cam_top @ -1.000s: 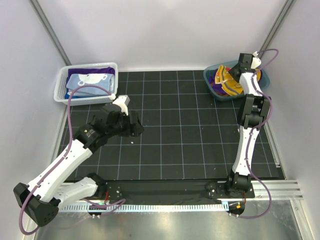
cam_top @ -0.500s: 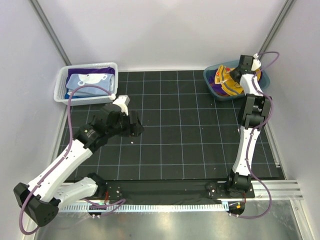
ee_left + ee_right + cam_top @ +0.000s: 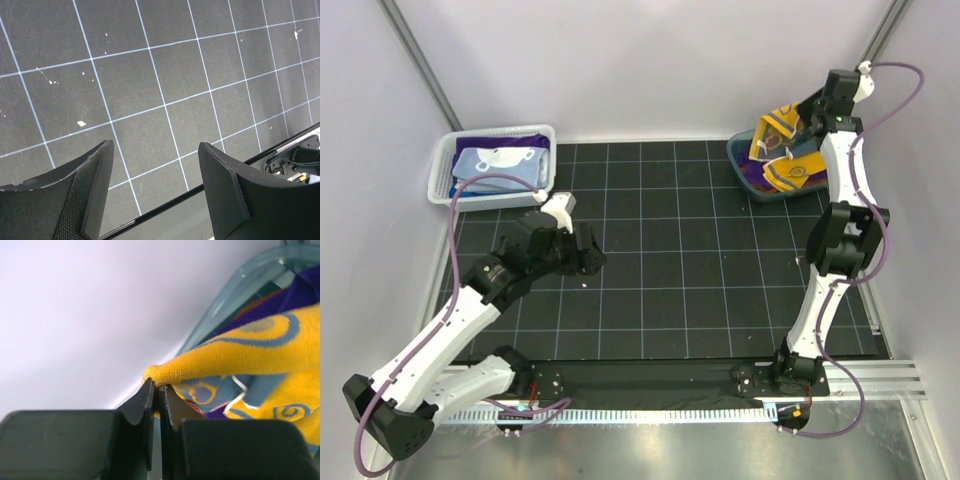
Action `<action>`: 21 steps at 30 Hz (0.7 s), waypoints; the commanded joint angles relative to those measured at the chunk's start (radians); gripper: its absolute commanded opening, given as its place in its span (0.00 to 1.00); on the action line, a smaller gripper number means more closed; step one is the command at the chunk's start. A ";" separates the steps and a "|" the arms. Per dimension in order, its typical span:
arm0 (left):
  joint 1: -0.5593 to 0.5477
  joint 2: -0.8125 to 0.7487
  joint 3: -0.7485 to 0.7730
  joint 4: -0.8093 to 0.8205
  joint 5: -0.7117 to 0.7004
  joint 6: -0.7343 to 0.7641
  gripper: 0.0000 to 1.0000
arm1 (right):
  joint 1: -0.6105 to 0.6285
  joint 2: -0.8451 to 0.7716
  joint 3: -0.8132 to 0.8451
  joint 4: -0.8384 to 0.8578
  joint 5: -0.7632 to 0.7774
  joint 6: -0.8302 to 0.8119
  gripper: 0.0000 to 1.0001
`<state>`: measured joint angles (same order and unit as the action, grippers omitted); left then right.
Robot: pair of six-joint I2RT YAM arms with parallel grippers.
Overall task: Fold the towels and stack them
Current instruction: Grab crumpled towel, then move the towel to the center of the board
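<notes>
My right gripper [image 3: 817,112] is raised above the teal tub [image 3: 744,165] at the back right, shut on a corner of the yellow-orange and navy towel [image 3: 786,148], which hangs from it down into the tub. The right wrist view shows the jaws pinching the towel's edge [image 3: 165,374], with a purple towel [image 3: 305,287] beneath. More purple cloth [image 3: 756,178] lies in the tub. Light blue printed [image 3: 500,160] and purple [image 3: 535,146] towels lie in the white basket [image 3: 442,168] at the back left. My left gripper [image 3: 588,252] is open and empty over the black mat [image 3: 160,100].
The black gridded mat [image 3: 680,260] covers the table between basket and tub. White walls close in behind and at both sides. A metal rail [image 3: 880,375] runs along the near edge by the arm bases.
My right gripper has risen up and back from the tub, pulling the yellow-orange towel up with it. The left arm has barely shifted.
</notes>
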<state>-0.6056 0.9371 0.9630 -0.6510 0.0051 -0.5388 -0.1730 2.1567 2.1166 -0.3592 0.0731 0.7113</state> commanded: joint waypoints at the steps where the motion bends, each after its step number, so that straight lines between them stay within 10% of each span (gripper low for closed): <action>1: 0.004 -0.027 -0.004 0.039 0.009 0.005 0.72 | 0.010 -0.127 -0.004 -0.004 -0.053 0.022 0.01; 12: 0.010 -0.090 -0.003 0.008 -0.120 0.007 0.73 | 0.342 -0.428 -0.208 -0.046 -0.133 0.008 0.01; 21: 0.046 -0.118 0.055 -0.047 -0.209 -0.016 0.77 | 0.687 -0.941 -0.961 0.169 -0.078 0.125 0.01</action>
<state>-0.5686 0.8272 0.9680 -0.6849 -0.1513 -0.5457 0.4931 1.3861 1.3434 -0.2909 -0.0395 0.7628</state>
